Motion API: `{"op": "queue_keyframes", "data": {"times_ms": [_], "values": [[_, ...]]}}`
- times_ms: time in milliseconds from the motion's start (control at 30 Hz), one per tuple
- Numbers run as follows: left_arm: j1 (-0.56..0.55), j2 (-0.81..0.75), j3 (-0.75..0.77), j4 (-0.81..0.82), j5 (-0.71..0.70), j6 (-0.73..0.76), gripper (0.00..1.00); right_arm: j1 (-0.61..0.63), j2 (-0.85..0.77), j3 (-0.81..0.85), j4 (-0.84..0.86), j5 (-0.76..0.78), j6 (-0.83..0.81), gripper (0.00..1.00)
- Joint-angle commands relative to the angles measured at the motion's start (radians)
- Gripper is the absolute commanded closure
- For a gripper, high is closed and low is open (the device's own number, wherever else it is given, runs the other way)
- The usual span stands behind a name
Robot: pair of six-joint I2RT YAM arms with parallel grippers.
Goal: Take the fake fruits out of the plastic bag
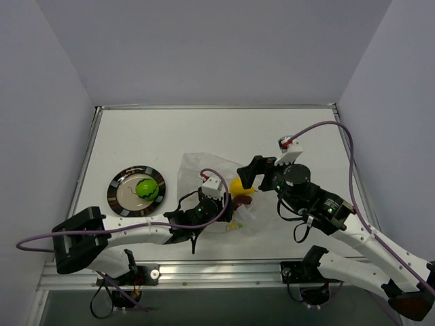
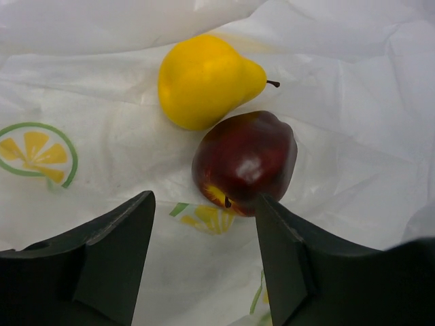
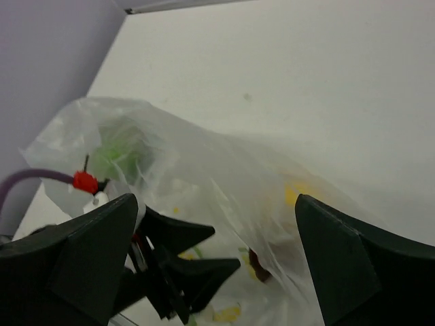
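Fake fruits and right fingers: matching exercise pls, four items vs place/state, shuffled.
Items
1. green fruit
2. yellow pear
3. dark red apple
4. right fingers

Place or state
A. spread open, facing the plastic bag
B. lying on the bag's film, right by the left fingers
C. on the plate
D. lying on the bag's film, beyond the apple

Pairs: 1-C, 2-D, 3-B, 4-A

You have the crinkly clear plastic bag (image 1: 194,170) near the front edge, with the glossy yellow pear (image 2: 204,81) beside the dark red apple (image 2: 245,159) inside. The bright green ball (image 1: 147,189) lies toward the left edge.
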Motion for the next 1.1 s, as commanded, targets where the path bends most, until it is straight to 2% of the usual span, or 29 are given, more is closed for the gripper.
{"op": "queue_keyframes", "data": {"times_ms": [0,167,200,367,467,667,867,900,967,1000,1067], "values": [[0.016,0.062,0.083,0.043,0.051,0.006,0.41,0.040,-0.100,-0.041,-0.212,0.229,0.080,0.03],[0.027,0.137,0.128,0.057,0.103,-0.014,0.26,0.046,-0.158,-0.232,-0.266,0.177,0.198,0.01],[0.027,0.156,0.129,0.071,0.110,-0.015,0.20,0.048,-0.164,-0.265,-0.263,0.188,0.222,0.02],[0.029,0.212,0.157,0.066,0.146,-0.020,0.09,0.049,-0.212,-0.380,-0.261,0.298,0.368,0.21],[0.035,0.245,0.183,0.065,0.156,-0.020,0.03,0.046,-0.208,-0.409,-0.261,0.350,0.388,0.32],[0.052,0.326,0.241,0.072,0.169,-0.018,0.06,0.048,-0.108,-0.436,-0.218,0.340,0.407,0.45],[0.056,0.401,0.292,0.057,0.153,0.005,0.06,0.046,-0.077,-0.452,-0.120,0.315,0.359,0.51],[0.058,0.409,0.292,0.060,0.143,0.008,0.02,0.048,-0.076,-0.460,-0.108,0.308,0.359,0.51],[0.058,0.403,0.284,0.065,0.133,0.009,0.16,0.046,-0.069,-0.469,-0.077,0.280,0.351,0.51],[0.058,0.381,0.277,0.083,0.131,0.009,0.29,0.046,-0.069,-0.474,-0.074,0.275,0.353,0.51],[0.056,0.348,0.260,0.101,0.136,0.021,0.36,0.046,-0.066,-0.477,-0.065,0.280,0.353,0.52]]}}
